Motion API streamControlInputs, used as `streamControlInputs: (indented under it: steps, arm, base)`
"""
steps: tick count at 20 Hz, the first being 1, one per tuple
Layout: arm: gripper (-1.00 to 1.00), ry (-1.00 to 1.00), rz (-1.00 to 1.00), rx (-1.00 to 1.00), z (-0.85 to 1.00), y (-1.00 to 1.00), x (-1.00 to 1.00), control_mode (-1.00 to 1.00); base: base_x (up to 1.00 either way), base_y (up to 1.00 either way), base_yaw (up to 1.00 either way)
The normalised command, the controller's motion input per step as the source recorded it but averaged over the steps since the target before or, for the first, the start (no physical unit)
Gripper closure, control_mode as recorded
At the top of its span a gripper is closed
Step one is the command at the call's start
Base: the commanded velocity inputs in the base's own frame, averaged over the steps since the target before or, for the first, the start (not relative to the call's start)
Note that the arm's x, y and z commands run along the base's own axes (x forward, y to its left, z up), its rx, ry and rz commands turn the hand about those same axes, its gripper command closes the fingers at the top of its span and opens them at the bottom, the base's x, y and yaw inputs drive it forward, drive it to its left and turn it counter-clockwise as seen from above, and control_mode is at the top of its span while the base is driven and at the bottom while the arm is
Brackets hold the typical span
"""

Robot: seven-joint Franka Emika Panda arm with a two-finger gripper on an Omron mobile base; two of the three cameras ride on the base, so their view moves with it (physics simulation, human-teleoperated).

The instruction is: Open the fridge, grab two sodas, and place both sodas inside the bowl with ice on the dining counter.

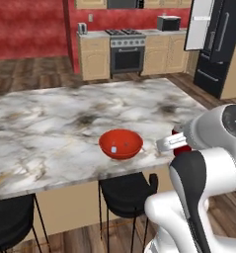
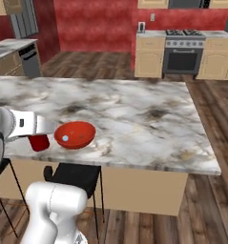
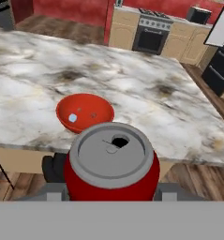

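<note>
In the left base view, the glossy red bowl [image 1: 121, 144] sits on the veined marble surface [image 1: 65, 118] close to its near edge, with a pale cube inside. A red soda can [image 1: 180, 143] peeks out just right of the bowl, beside the robot's white wrist; the pincer itself is visible there. Far back at the right stands the black fridge [image 1: 218, 44], one door [image 1: 199, 24] swung open. Two black stools [image 1: 127, 190] tuck under the near edge.

In the right base view, the can [image 2: 39, 141] hangs at the surface's near edge, just left of the bowl [image 2: 75, 134]. Bare marble spreads wide to the right.

In the hand view, the pincer [image 3: 112, 193] is closed on the can [image 3: 112, 161], whose grey top shows an open mouth. The bowl [image 3: 85, 113] lies just beyond, near the surface edge.
</note>
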Motion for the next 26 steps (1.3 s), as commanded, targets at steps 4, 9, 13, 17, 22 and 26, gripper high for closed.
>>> streamControlInputs:
  steps: [4,9,13,17,22,26]
  arm:
    - [1.0,0.0,0.0,0.0,0.0,0.0,0.0,1.0]
    - [1.0,0.27,0.01,-0.06,-0.12,0.05,0.84,-1.0]
    - [1.0,0.46,0.09,-0.12,-0.23,0.35,1.0,-1.0]
    - [1.0,0.52,0.09,-0.2,-0.25,0.49,0.92,-1.0]
    - [1.0,0.46,0.16,-0.16,-0.44,0.25,0.81,-1.0]
    - [1.0,0.32,0.19,-0.05,-0.46,-0.02,0.7,-1.0]
  base:
    - [0.69,0.02,-0.09]
    - [0.0,0.0,0.0]
    - [0.0,0.0,0.0]
    - [0.0,0.0,0.0]
    - [0.0,0.0,0.0]
    - [0.0,0.0,0.0]
